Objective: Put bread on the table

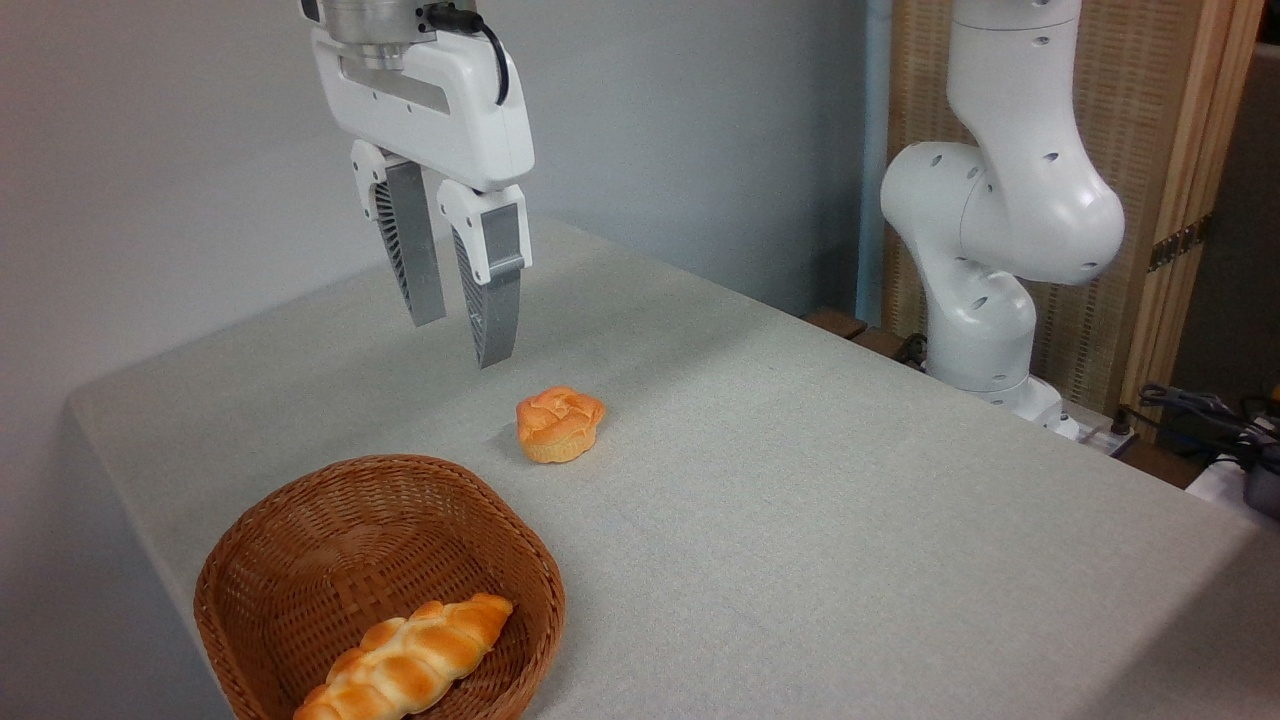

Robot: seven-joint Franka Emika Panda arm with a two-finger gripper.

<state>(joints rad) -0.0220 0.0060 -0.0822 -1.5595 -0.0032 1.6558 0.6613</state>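
Above the bread (pixel 560 424) on the table (pixel 800 480), the gripper (pixel 462 342) hangs wide open, holding nothing.

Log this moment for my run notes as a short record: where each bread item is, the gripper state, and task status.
bun: on the table, outside the basket
loaf: lying in the basket
gripper: open, empty, raised above the table, up and left of the bun
task status: bun not yet placed
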